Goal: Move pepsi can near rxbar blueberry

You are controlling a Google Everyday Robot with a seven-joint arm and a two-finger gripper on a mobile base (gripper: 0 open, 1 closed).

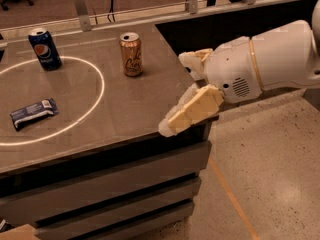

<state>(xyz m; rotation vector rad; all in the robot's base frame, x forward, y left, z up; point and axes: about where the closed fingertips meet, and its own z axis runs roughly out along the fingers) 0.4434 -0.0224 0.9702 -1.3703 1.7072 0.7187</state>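
Note:
The pepsi can (pixel 45 49), dark blue with a round logo and silver top, stands upright at the far left of the table. The rxbar blueberry (pixel 33 112), a flat dark blue bar with white patches, lies on the table nearer the front left, well apart from the can. My gripper (pixel 186 112), cream-coloured on a white arm, hangs over the table's right front corner, far to the right of both. It holds nothing that I can see.
A gold can (pixel 131 54) with script lettering stands upright at the back middle of the grey table (pixel 130 109). A white light ring (pixel 98 98) circles the table's left part. The table's right edge drops to a speckled floor (pixel 270 184). A railing (pixel 150 11) runs behind.

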